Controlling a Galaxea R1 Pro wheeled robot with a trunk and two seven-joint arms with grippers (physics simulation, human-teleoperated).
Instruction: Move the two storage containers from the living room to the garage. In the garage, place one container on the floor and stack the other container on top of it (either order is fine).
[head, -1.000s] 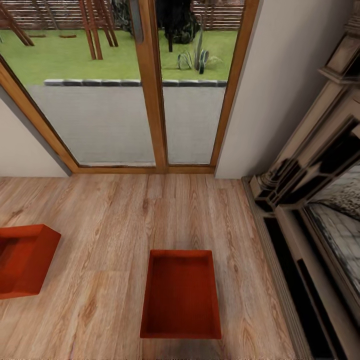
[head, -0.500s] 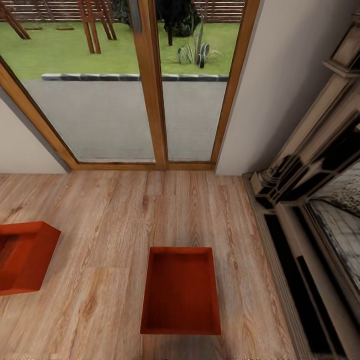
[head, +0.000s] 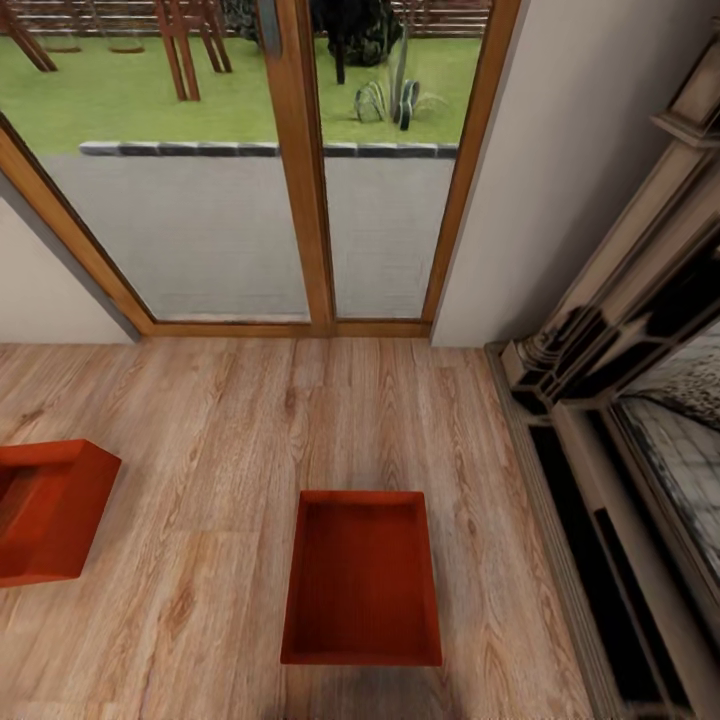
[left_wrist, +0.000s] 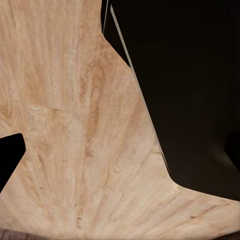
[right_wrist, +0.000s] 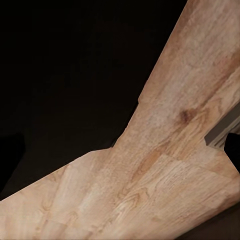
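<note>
My view tipped down slightly; containers unmoved. Center container (head: 361, 578) on plank floor (head: 220, 440), second (head: 45, 510) at left edge, bare boards between. Tool state: cannot tell.

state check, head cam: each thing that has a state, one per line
centre storage container: upright on the wood plank floor, open top, empty
left storage container: on the same floor, cut off by the picture's edge, open top, visible part empty
the two containers: apart, not stacked
glass doors: shut
fireplace: no fire seen
</note>
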